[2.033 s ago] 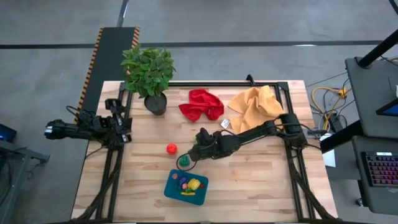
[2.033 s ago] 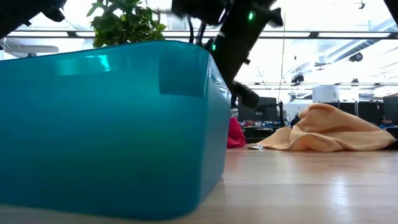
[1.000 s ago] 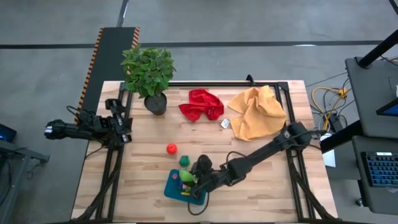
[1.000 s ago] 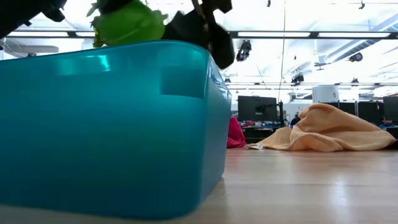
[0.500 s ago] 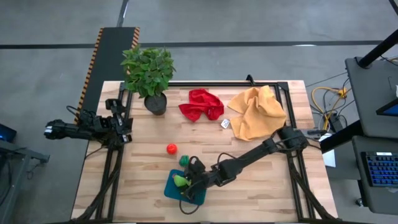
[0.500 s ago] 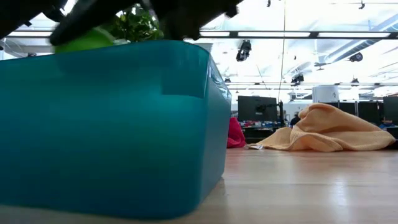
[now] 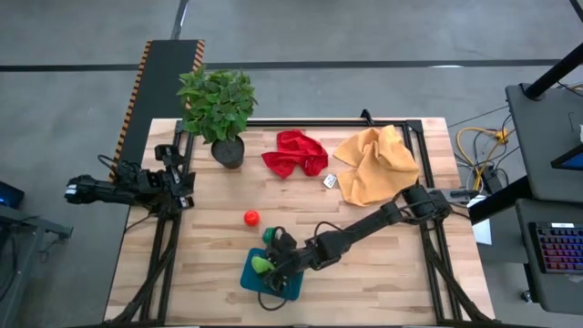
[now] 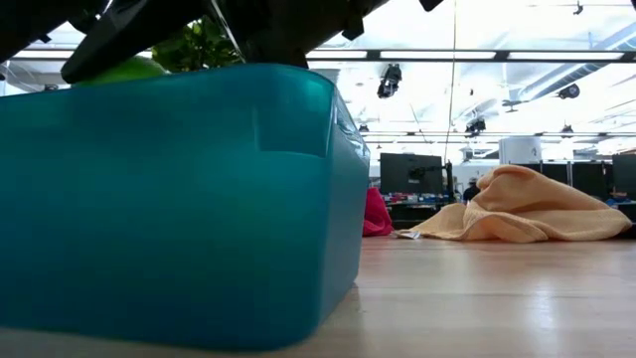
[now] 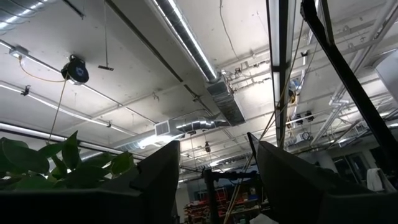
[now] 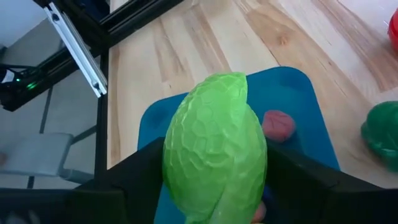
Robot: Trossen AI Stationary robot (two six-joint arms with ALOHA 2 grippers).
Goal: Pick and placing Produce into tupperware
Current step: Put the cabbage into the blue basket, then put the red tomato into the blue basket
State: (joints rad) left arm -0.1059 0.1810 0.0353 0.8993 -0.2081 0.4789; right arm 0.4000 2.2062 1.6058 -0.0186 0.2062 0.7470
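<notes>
The right gripper (image 7: 265,265) hangs over the teal tupperware (image 7: 290,288), fingers opening around a light green vegetable (image 10: 214,146); the left gripper (image 7: 76,192) waits off the counter's (image 7: 383,273) edge, fingers apart

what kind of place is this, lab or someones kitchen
Most likely a robotics lab in an open office or workshop, not a kitchen. The wooden table sits in a black metal frame, the ceiling has bare ducts, and rows of monitors stand in the room behind.
</notes>
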